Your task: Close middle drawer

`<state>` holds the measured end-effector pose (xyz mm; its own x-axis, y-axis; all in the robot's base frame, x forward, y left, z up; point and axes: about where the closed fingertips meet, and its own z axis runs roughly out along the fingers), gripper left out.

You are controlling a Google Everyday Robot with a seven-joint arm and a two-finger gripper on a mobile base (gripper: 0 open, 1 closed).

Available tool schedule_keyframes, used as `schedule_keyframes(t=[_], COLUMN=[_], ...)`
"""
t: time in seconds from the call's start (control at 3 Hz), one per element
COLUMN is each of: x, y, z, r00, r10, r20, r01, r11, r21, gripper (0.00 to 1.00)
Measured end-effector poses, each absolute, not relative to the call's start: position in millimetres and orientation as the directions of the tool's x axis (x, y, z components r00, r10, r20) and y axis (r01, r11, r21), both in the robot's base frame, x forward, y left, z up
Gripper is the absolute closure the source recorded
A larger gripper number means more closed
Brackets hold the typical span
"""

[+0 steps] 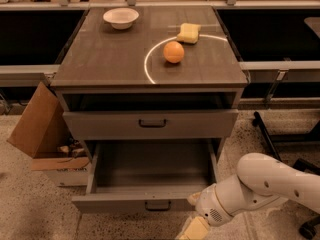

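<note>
You have the close yet to make: middle drawer (125, 203) stands pulled well out, gripper (193, 215) low at its front's right end, jaws seemingly apart, holding nothing.

We see the matt grey middle drawer (115, 203), a wood-grain top (110, 54) with soft sheen, and the gripper (194, 223), smooth cream plastic, near right.

Middle drawer (150, 166) stood pulled out toward near side, dark handle (157, 205) on its front. Gripper (193, 218) sat low at front's near-right end, just right of handle. Cabinet top: bowl (121, 17) far left, orange (173, 52) & sponge (189, 32) right. Cardboard box (37, 124) on left.
</note>
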<state>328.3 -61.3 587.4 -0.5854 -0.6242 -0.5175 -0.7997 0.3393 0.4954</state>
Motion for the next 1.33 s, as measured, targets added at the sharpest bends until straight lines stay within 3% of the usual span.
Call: schedule_keyframes(t=[0.67, 1.33], x=[340, 375], y=[-90, -124], z=[511, 445], r00=[-0.682, -0.760], r10=[-0.596, -0.541], r20=[-0.424, -0.360], r01=[-0.715, -0.644], r11=[0.423, 0.557], r21=[0.557, 0.524], gripper=[0.42, 0.88])
